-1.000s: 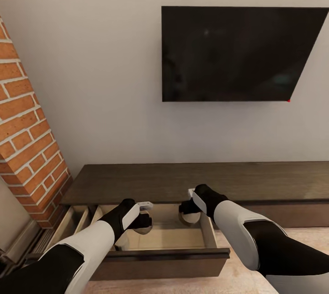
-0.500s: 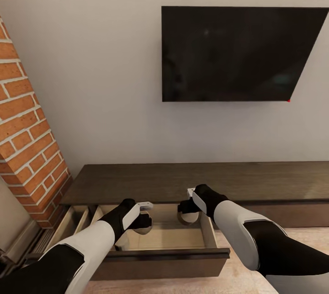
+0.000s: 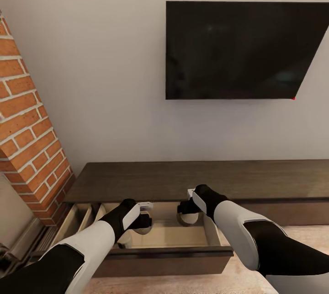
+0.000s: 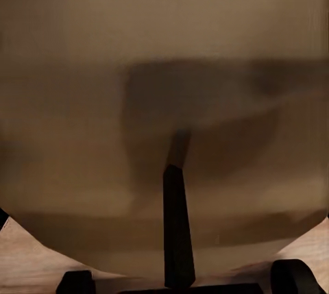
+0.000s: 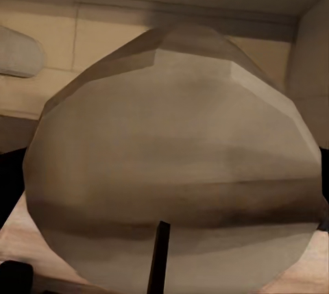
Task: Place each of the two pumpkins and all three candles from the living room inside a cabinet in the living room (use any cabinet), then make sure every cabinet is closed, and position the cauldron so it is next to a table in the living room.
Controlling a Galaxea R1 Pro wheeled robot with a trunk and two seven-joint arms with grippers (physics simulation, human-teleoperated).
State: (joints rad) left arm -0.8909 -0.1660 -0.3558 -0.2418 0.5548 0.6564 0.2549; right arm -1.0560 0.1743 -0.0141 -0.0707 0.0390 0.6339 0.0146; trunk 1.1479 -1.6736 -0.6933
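The long dark brown cabinet stands against the wall with its left drawer pulled out. Both my grippers reach down into that drawer. My left gripper is shut on a beige candle; the left wrist view shows this candle very close, with its dark wick pointing at the camera. My right gripper is shut on another candle, and this candle hangs above the drawer's pale floor near the back wall. Pumpkins, cauldron and table are out of view.
A black TV hangs on the wall above the cabinet. A red brick column rises at the left, close to the drawer's end. A pale rounded shape lies further along inside the drawer. Tan floor lies at the right.
The whole head view has shifted a little, so the camera moved. Both arms and the candles keep their places in the open drawer.
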